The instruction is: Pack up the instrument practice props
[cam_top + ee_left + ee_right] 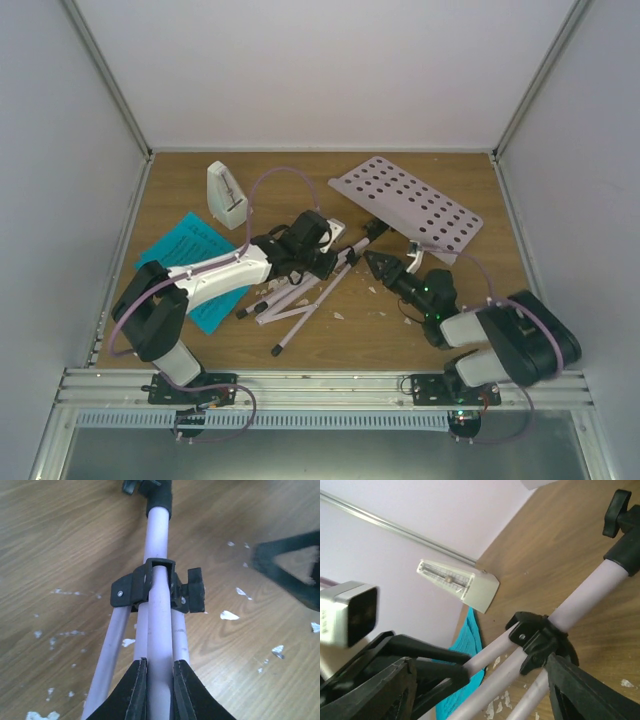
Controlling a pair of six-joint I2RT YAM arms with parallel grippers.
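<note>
While the pale pink-white tripod music stand (405, 200) lies on its side across the middle of the brown wooden table (330, 170), my left gripper (160, 662) is clamped on its central tube. The two black pads (139, 690) press the tube from either side, just short of the black collar clamp (150, 587) where the folded legs gather. The stand's perforated desk rests flat toward the far right corner.

My right gripper (477, 692) stands wide open and holds nothing. Its fingers are off to the right of that same collar, with a gap between them and the stand.

The small white pyramid metronome (227, 193) stands upright at the far left. The cyan sheet-music pages (185, 245) lie flat just in front of it, partly under my left arm. Small white crumbs (229, 615) are scattered on the wood around the stand.
</note>
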